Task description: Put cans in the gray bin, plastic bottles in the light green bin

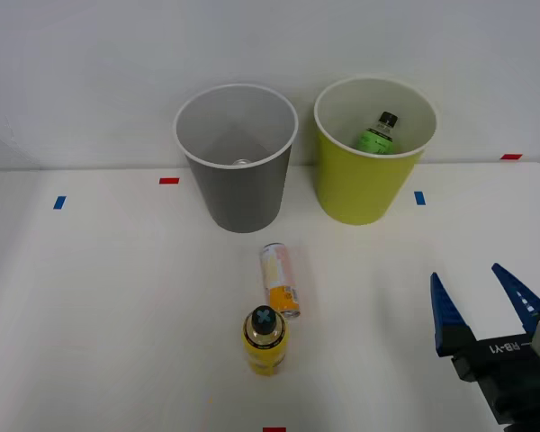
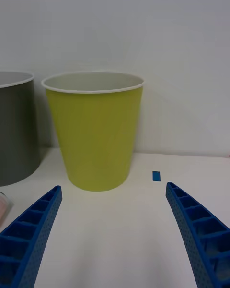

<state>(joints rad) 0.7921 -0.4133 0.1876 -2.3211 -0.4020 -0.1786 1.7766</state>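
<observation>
Bare white table [image 1: 99, 315] is seen around the two bins, the gray bin [image 1: 238, 180] and the light green bin [image 1: 369, 175] standing side by side near the far edge. The right gripper [image 1: 482, 286] is held over the table's near right, its blue fingers [image 2: 33, 225] spread wide and empty, touching nothing. Two black-capped bottles are counted, a green-labelled one [image 1: 378, 133] inside the light green bin and a yellow one [image 1: 265, 340] on the table, just beside the single lying can [image 1: 279, 279].

The gray bin [image 1: 238, 171] and the light green bin [image 1: 364, 175] at the upper middle look like smooth, matt plastic. The can [image 1: 279, 279] lying at the centre has a shiny metal end. Lower right, the gripper's [image 1: 484, 292] blue fingers [image 2: 33, 225] look like ribbed, dotted plastic.
</observation>
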